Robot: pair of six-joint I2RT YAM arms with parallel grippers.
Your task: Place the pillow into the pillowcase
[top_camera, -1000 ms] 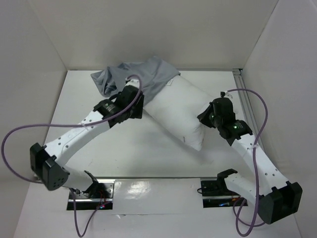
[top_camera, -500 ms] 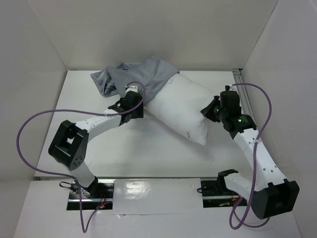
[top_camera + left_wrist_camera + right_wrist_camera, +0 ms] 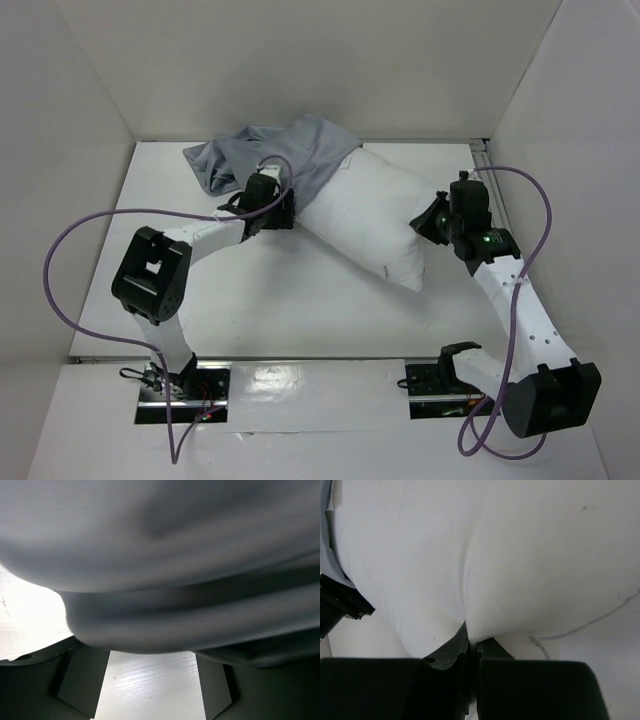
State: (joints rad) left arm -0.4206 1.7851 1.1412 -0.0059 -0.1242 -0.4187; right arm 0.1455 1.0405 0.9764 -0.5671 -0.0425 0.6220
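Plump, smooth white pillow (image 3: 370, 215) pokes from the wrinkly blue-grey pillowcase (image 3: 300, 150).

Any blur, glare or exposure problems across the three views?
Top external: sharp, even light, glare on the glossy strip at the near edge. Left wrist: pillowcase too close, blurred; table patch at left blown out. Right wrist: pillow in focus, right gripper nearly black.

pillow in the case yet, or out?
Mostly out. The pillowcase covers only the far end of the pillow; the rest lies bare. Whether that end is inside the opening, cannot tell.
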